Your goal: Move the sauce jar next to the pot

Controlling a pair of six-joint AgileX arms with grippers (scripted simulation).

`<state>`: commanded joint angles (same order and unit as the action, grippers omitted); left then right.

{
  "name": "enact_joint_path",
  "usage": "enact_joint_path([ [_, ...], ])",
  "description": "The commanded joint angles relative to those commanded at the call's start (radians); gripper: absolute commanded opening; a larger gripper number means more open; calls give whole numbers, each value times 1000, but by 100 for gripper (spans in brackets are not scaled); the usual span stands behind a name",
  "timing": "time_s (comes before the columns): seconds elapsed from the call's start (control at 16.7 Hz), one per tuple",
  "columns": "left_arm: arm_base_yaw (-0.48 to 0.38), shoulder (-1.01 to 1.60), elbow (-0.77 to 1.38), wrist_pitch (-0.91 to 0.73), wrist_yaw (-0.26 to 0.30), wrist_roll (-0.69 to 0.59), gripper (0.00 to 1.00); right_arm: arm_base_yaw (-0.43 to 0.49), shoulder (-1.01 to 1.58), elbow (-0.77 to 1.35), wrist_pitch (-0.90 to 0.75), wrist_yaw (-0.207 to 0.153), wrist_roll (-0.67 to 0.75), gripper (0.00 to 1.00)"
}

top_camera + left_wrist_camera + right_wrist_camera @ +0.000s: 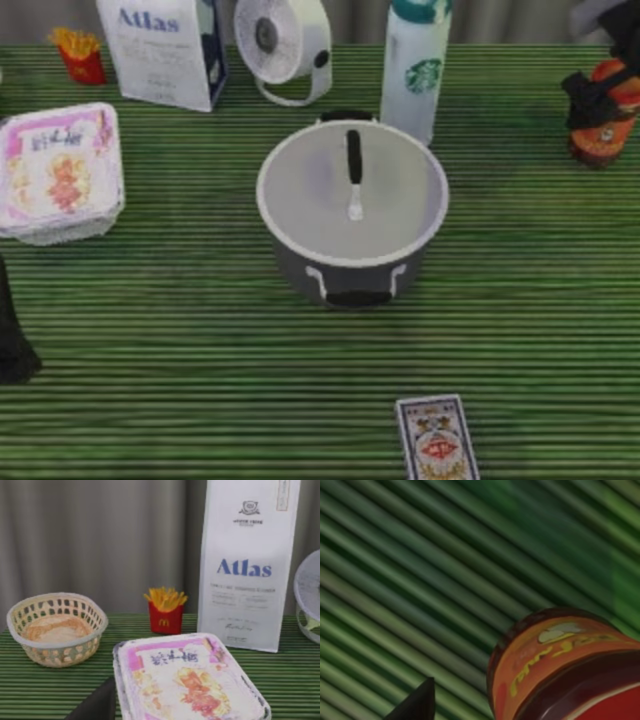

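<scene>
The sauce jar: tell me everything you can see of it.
The small dark brown-red sauce jar with a red-orange lid and an orange label stands at the right edge of the green striped table, far right of the large round grey lidded pot. The right gripper sits over it, black fingers around its top. The right wrist view shows yellow lettering and a pale emblem on the label.
</scene>
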<state>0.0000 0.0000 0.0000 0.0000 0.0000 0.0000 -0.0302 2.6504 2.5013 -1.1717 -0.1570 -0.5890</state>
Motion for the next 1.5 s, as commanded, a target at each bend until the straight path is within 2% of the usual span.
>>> enact_joint_path([
  [0.06,0,0,0,0,0,0,100,0,0,0,0,0,0,100],
  [0.84,0,0,0,0,0,0,100,0,0,0,0,0,0,2],
  [1.5,0,0,0,0,0,0,100,-2,-16,-15,0,-1,0,0],
])
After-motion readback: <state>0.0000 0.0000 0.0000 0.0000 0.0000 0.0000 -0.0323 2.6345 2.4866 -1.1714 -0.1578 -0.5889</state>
